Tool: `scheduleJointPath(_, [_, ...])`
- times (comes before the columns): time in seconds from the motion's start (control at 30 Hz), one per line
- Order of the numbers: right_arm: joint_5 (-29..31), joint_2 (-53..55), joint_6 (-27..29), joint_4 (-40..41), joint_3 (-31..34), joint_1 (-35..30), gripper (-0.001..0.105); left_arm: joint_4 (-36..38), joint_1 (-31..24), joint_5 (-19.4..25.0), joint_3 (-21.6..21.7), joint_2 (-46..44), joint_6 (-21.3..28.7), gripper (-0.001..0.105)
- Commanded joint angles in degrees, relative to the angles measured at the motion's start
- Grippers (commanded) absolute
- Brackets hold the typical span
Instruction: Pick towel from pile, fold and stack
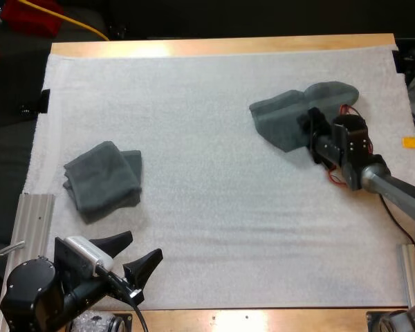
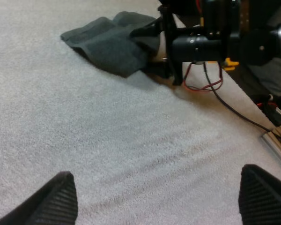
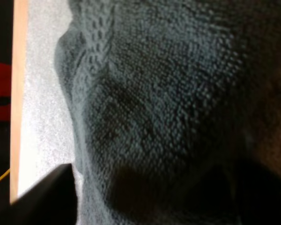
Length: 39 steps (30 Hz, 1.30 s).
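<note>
Left gripper: the left gripper (image 1: 133,256) hangs over the near edge of the mat, at the left side. Its two black fingers (image 2: 61,202) are spread wide, with only bare mat between them, and they touch no towel.

Right gripper: the right gripper (image 1: 308,128) is low at the near edge of the crumpled towel, in the far right part of the mat. It is right against the cloth. Its fingers are apart, and it does not pinch the cloth.

Crumpled towel: the crumpled dark grey-green terry towel (image 1: 290,114) lies on the far right part of the mat, near the table's far edge. One rounded lobe points to the right, and the broader part spreads to the left. In the left wrist view this towel (image 2: 107,42) lies flat on the mat, with the right gripper (image 2: 152,49) at its edge. In the right wrist view the looped cloth (image 3: 154,108) is very close to the camera.

Folded towel: the folded dark grey-green towel (image 1: 102,180) lies on the left part of the mat, in layers. It is beyond the left gripper and apart from it, and well apart from the crumpled towel.

Surface: the white textured mat (image 1: 214,207) covers the light wooden table (image 1: 221,47), whose bare rim shows along the far side.
</note>
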State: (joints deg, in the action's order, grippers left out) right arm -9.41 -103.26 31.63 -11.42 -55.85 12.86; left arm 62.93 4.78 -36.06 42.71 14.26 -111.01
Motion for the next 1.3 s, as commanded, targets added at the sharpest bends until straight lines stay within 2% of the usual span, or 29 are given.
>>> scheduleJointPath(0.0, [-0.79, -0.57, -0.29, -0.72, -0.95, 0.09, 0.047, -0.17, 0.24, -0.63, 0.48, 0.02, -0.57, 0.069])
scheduleJointPath(0.27, [-7.85, -1.74, 0.72, -0.57, -4.38, 0.09, 0.002, -0.17, 0.24, -0.73, 0.48, 0.02, -0.57, 0.069])
scheduleJointPath(0.33, [-9.65, -0.91, 3.29, -0.52, -4.83, 0.17, 0.002, -0.17, 0.24, -1.06, 0.48, 0.02, -0.57, 0.069])
scheduleJointPath(0.43, [-11.40, 2.12, 13.41, 2.21, -6.06, 1.03, 0.002, -0.17, 0.24, -1.06, 0.48, 0.02, -0.57, 0.069])
scheduleJointPath(0.57, [-8.12, 9.23, 29.73, 14.32, -9.53, 2.76, 0.002, -0.17, 0.24, -1.06, 0.48, 0.02, -0.57, 0.069])
scheduleJointPath(0.6, [-7.64, 10.28, 31.42, 16.30, -9.98, 2.87, 0.002, -0.17, 0.24, -1.06, 0.48, 0.02, -0.57, 0.069])
scheduleJointPath(0.67, [-5.45, 13.81, 40.70, 24.36, -13.35, 3.51, 0.002, -0.17, 0.24, -1.06, 0.48, 0.02, -0.57, 0.069])
scheduleJointPath(0.87, [-1.15, 17.90, 58.53, 43.56, -24.62, 5.22, 0.002, -0.17, 0.24, -1.06, 0.48, 0.02, -0.57, 0.069])
scheduleJointPath(0.97, [0.30, 18.00, 64.58, 53.44, -30.20, 6.72, 0.002, -0.17, 0.24, -1.06, 0.48, 0.02, -0.57, 0.069])
scheduleJointPath(1.07, [0.37, 18.00, 67.38, 59.87, -33.78, 8.33, 0.002, -0.17, 0.24, -1.06, 0.48, 0.02, -0.57, 0.069])
scheduleJointPath(1.27, [0.35, 17.76, 71.62, 67.88, -35.23, 14.69, 0.002, -0.17, 0.24, -1.06, 0.48, 0.02, -0.57, 0.069])
